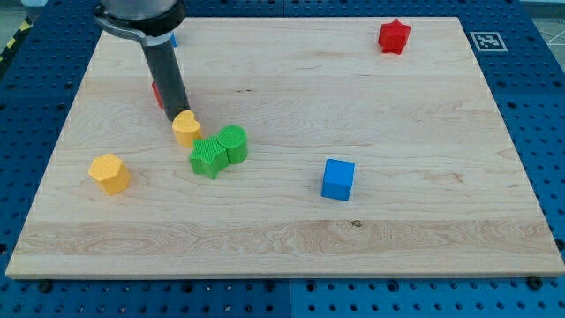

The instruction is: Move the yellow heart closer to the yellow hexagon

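The yellow heart (186, 129) lies left of the board's middle. My tip (178, 117) touches its upper left side; the dark rod rises from there toward the view's top left. The yellow hexagon (109, 173) sits lower left of the heart, well apart from it. Two green blocks, a star-like one (208, 158) and a round one (233, 144), lie together just right of and below the heart.
A red block (157, 94) is mostly hidden behind the rod. A blue block (174, 38) peeks out at the top by the arm. A red star-like block (394, 36) sits top right. A blue cube (338, 179) sits right of centre. The wooden board (282, 238) has blue pegboard around it.
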Controlling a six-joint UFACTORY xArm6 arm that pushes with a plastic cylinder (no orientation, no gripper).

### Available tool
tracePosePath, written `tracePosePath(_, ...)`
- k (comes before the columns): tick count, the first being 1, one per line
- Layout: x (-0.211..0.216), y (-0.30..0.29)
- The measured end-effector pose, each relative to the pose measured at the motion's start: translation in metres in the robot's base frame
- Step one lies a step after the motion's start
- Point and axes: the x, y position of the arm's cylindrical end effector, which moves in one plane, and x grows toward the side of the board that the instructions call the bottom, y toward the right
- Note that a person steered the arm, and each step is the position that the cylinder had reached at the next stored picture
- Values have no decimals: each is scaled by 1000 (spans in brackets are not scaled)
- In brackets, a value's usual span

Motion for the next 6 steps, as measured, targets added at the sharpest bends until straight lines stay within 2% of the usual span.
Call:
tracePosePath(2,-4,66)
tracePosePath(3,13,62)
tracePosePath(6,31,-32)
